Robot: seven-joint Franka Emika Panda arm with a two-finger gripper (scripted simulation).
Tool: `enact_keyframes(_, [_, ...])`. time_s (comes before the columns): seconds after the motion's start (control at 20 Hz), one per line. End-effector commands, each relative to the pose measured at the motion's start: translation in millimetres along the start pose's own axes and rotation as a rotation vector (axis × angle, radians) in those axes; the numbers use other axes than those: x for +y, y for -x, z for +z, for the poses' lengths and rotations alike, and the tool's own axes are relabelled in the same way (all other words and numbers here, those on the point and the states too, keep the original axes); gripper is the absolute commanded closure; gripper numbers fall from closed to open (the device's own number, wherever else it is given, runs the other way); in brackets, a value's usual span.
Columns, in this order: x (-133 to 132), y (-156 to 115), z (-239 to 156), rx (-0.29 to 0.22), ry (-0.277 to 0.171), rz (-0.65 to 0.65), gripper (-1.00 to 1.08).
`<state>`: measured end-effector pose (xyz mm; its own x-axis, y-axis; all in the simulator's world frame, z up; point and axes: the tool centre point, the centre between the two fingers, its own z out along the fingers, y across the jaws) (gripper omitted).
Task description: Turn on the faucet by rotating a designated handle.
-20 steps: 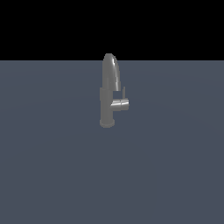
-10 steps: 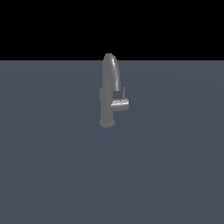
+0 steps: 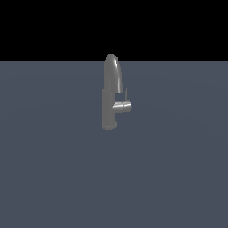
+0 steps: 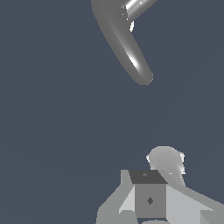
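The faucet [image 3: 110, 93] stands upright on the dark grey-blue surface in the exterior view, with its arched spout on top. The handle [image 3: 122, 107] juts from the post toward the exterior view's right, and a thin lever blade [image 3: 126, 94] rises at its end. No arm or gripper shows in the exterior view. In the wrist view the spout [image 4: 127, 43] curves across the far part of the picture. Grey blocky parts of my gripper [image 4: 148, 188] fill the near edge, well apart from the spout. I cannot tell how the jaws stand.
The flat dark grey-blue surface [image 3: 58, 178] stretches all around the faucet, under a black background. A rounded pale grey part [image 4: 165, 159] sits just beyond the gripper block in the wrist view; I cannot tell what it is.
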<state>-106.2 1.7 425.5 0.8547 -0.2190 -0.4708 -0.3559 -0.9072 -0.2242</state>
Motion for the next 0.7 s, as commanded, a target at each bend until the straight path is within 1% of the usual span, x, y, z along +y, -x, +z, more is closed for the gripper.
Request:
enact_keyframes(0.0, [-2.6, -15.0, -0.6, -0.036, -0.031, 0.028, 1.08])
enact_keyframes(0.65, [-9.1, -93.2, 3.9, -0.223, -0.192, 0.175, 1.08])
